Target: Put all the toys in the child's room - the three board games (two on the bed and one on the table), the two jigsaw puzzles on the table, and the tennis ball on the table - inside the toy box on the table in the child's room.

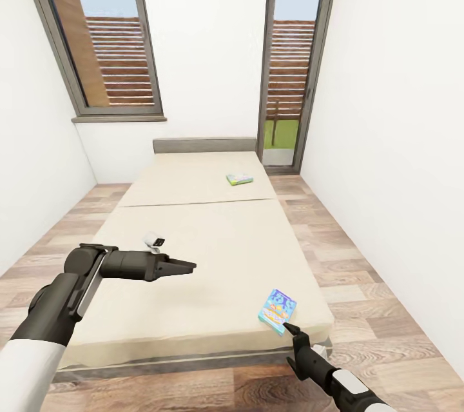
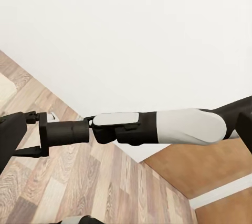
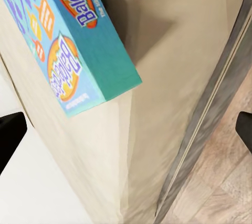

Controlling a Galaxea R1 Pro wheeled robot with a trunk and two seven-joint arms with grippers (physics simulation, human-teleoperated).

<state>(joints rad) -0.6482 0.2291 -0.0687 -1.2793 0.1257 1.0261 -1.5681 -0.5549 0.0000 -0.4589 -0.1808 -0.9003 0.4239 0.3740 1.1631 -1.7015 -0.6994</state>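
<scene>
Right gripper [image 1: 289,328] — fingers spread, empty — nears blue game [image 1: 278,311] at bed [image 1: 212,257] corner; left gripper [image 1: 188,265] is open, empty.

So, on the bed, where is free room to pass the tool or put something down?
The bed is bare across its middle, between the far board game and the near board game. The near right corner is crowded: the right tool sits beside that game. The left tool hovers over the left part.
</scene>
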